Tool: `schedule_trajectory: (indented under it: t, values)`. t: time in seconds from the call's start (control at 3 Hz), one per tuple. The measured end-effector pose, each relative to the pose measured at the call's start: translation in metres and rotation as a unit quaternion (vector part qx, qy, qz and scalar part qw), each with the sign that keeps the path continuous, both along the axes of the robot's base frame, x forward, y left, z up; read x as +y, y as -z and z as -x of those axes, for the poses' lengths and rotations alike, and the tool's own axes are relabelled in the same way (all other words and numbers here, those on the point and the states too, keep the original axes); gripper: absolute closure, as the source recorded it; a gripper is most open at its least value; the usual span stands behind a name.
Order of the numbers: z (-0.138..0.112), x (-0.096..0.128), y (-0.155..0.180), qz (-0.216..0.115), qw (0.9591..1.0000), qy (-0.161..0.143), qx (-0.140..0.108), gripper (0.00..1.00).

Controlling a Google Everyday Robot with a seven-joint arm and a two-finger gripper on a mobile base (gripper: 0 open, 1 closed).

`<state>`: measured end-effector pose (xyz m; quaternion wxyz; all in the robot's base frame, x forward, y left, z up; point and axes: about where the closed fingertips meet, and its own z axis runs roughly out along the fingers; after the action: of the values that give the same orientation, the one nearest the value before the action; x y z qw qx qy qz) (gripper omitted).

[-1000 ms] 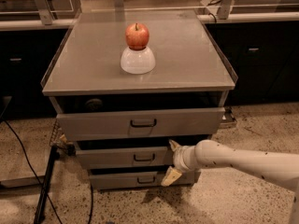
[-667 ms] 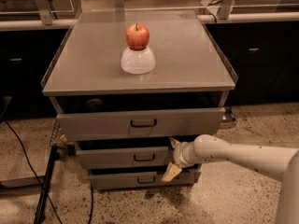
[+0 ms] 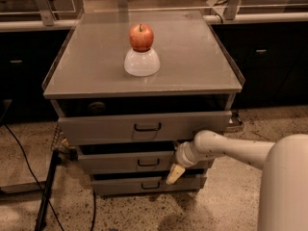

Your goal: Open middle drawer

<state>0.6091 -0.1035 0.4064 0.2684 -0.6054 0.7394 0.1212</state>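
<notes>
The grey cabinet has three drawers stacked under its top. The middle drawer (image 3: 115, 163) has a flat grey front and a small dark loop handle (image 3: 147, 162); it stands out a little less than the top drawer (image 3: 106, 128) above it. The bottom drawer (image 3: 120, 185) is the narrowest. My gripper (image 3: 176, 170) is at the right part of the middle drawer's front, to the right of its handle, and hangs down over the gap to the bottom drawer. My white arm (image 3: 226, 149) reaches in from the right.
A red apple (image 3: 141, 37) sits on an upturned white bowl (image 3: 142, 62) on the cabinet top (image 3: 192, 66). Black cables (image 3: 45, 196) run over the speckled floor at the left. Dark counters stand behind the cabinet.
My arm has shifted slightly left and down along the middle drawer's front, and more of the arm shows at the right. The drawers, the apple and the bowl have not moved.
</notes>
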Motion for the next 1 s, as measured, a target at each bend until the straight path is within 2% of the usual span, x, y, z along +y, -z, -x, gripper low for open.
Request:
schedule_trajectory:
  t: [0.67,1.0]
  values:
    - [0.0041,0.0030,0.0033,-0.001,0.9996,-0.006,0.028,0.00]
    - [0.0041,0.0030,0.0011,-0.001,0.9996,-0.006,0.028,0.00]
